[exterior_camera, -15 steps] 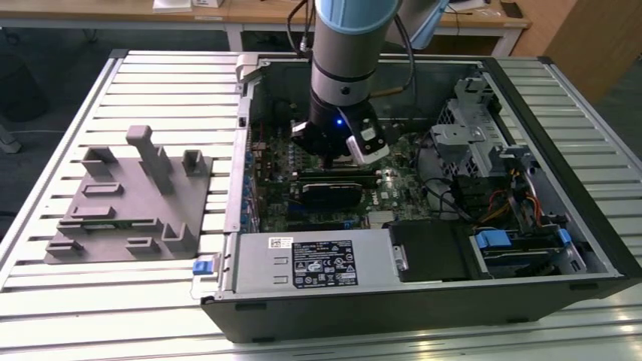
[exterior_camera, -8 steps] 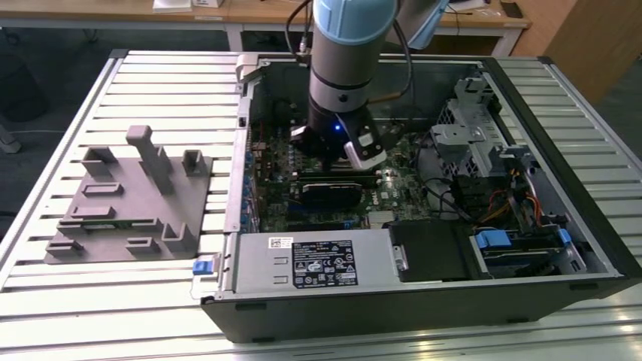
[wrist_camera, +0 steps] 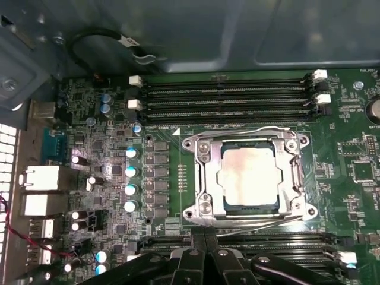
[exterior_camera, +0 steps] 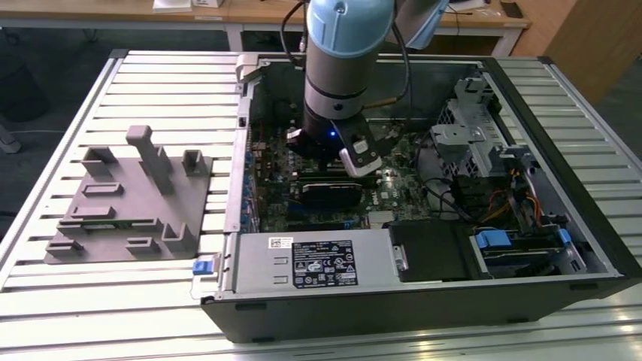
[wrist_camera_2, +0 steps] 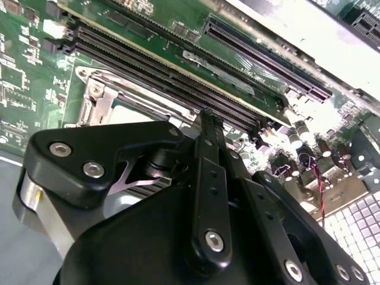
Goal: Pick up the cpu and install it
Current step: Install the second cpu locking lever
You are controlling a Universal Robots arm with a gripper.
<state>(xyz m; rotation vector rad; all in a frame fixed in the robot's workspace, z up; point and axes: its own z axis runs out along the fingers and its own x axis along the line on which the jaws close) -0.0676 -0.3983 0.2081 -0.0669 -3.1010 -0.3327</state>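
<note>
The cpu (wrist_camera: pixel 248 179), a flat square chip with a pale silvery top, lies seated inside the metal-rimmed socket frame (wrist_camera: pixel 200 178) on the green motherboard. My gripper (wrist_camera: pixel 205 238) hovers just beside the socket, over the memory slots along one of its sides. Its black fingers are pressed together with nothing between them. In the second wrist view the shut fingers (wrist_camera_2: pixel 208 142) point down at the board, near a corner of the socket frame (wrist_camera_2: pixel 98 98). In the exterior view the arm (exterior_camera: pixel 336 75) reaches straight down into the open computer case.
Memory slots (wrist_camera: pixel 225 95) run along both sides of the socket, and capacitors (wrist_camera: pixel 130 172) stand beside it. The case walls (exterior_camera: pixel 240 150) ring the board, with a power supply (exterior_camera: pixel 316 259) and a drive cage (exterior_camera: pixel 471 128). A grey block with posts (exterior_camera: pixel 131 199) lies at the exterior view's left.
</note>
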